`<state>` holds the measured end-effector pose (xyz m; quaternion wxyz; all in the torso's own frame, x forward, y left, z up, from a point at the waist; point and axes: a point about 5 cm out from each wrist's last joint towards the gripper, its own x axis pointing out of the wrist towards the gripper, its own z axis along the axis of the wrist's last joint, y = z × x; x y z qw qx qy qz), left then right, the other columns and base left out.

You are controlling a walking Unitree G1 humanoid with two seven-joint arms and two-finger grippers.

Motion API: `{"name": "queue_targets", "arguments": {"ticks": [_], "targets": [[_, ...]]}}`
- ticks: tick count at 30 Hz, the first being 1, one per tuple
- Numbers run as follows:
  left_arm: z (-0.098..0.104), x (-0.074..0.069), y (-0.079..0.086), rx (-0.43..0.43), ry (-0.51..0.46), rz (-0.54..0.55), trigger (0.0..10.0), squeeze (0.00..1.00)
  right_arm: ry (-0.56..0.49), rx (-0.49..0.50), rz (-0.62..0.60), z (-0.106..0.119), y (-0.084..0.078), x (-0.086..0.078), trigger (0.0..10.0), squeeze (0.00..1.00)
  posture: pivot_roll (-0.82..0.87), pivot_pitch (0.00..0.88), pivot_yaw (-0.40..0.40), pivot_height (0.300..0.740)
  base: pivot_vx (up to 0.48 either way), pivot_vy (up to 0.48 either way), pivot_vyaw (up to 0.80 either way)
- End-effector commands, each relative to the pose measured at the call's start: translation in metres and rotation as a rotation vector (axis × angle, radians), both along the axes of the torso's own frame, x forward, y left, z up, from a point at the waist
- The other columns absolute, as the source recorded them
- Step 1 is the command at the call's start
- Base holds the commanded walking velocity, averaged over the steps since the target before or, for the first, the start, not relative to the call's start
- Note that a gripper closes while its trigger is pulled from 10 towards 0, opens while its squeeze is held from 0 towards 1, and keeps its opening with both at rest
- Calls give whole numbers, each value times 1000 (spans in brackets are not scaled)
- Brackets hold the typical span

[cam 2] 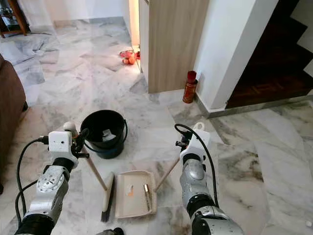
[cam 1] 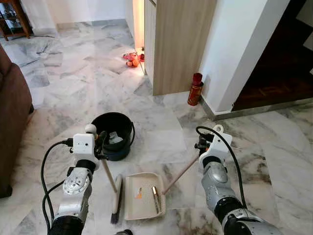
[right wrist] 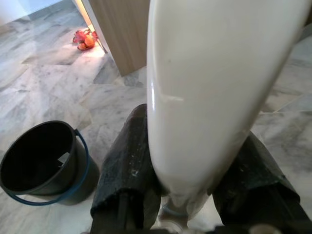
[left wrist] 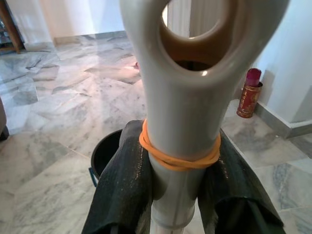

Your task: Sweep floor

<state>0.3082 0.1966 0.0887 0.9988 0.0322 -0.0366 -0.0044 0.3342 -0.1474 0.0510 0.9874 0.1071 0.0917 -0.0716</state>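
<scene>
My left fingers (left wrist: 126, 185) clench the broom handle (cam 1: 108, 175), right fingers (right wrist: 131, 165) the dustpan handle (cam 1: 182, 172); dustpan (cam 1: 142, 196) lies below between them; tipping it carelessly could spill litter beside the bucket (cam 1: 115, 134)

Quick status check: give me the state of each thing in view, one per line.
Broom: head on floor beside the dustpan, handle held.
Dustpan: flat on floor, a few scraps inside.
Bucket: upright, scraps inside.
Left gripper: shut on the broom handle.
Right gripper: shut on the dustpan handle.
Red can: upright by the wall.
</scene>
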Motion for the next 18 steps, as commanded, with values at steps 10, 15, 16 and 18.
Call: {"name": "queue_targets", "arguments": {"ticks": [10,15,16,18], "targets": [[6,1,2,11,-30,12,10000,0,-68,7,15,15,4,8,10000,0,145,72,-36,740,0,0,664],[6,1,3,13,-29,14,10000,0,-66,15,13,15,4,9,10000,0,145,76,-37,740,0,0,0],[6,1,3,13,-29,14,10000,0,-66,16,13,15,4,9,10000,0,145,76,-37,740,0,0,0],[6,1,3,14,-29,15,10000,0,-73,20,16,17,4,10,10000,0,145,76,-37,740,0,0,0]]}}
